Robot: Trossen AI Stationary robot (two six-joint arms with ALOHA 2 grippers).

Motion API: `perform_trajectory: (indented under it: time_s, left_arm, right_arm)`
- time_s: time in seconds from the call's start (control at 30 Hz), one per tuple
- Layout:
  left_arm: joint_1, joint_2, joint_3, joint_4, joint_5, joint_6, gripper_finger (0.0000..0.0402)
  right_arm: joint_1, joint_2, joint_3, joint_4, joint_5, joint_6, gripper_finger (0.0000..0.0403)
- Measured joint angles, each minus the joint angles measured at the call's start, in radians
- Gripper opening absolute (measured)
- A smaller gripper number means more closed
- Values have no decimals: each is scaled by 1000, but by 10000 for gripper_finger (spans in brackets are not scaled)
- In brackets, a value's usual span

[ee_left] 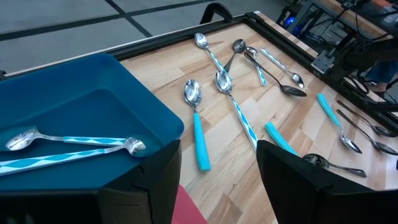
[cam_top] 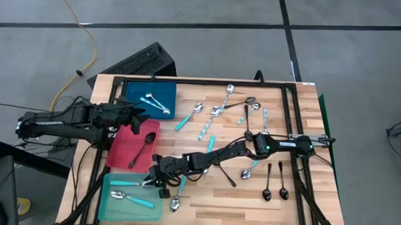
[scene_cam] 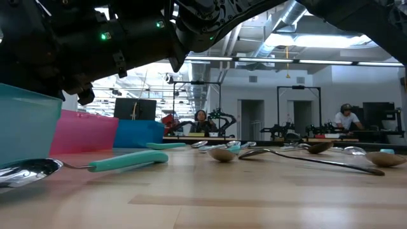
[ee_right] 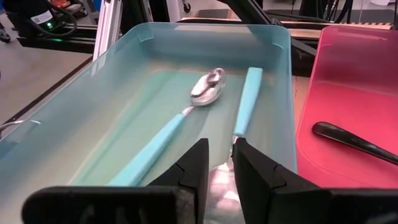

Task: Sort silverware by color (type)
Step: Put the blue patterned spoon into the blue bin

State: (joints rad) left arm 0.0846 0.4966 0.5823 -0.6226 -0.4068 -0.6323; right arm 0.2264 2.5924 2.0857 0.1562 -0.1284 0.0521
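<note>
You're hovering the right gripper (ee_right: pixel 216 163), fingers slightly parted, over the teal tray (ee_right: pixel 281 93), so keep opening until the turquoise-handled spoon (ee_right: pixel 247 102) is dropping free.

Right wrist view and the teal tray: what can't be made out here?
- Right wrist view: the second turquoise spoon runs behind the right gripper, hiding its bowl.
- High view: that gripper covers the teal tray rim, contact unclear.
- Low view: the tray wall hides its contents.
</note>
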Motion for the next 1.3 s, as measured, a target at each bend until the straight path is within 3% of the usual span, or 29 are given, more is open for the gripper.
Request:
perform_trajectory:
  time_s: [0.77, 1.3]
  left_arm:
    - [0, 0, 0, 0, 0, 0, 195]
    - [0, 0, 0, 1, 2, 0, 195]
  right_arm:
    - [0, -38, 0, -3, 63, 37, 98]
    - [-16, -140, 0, -85, 78, -23, 98]
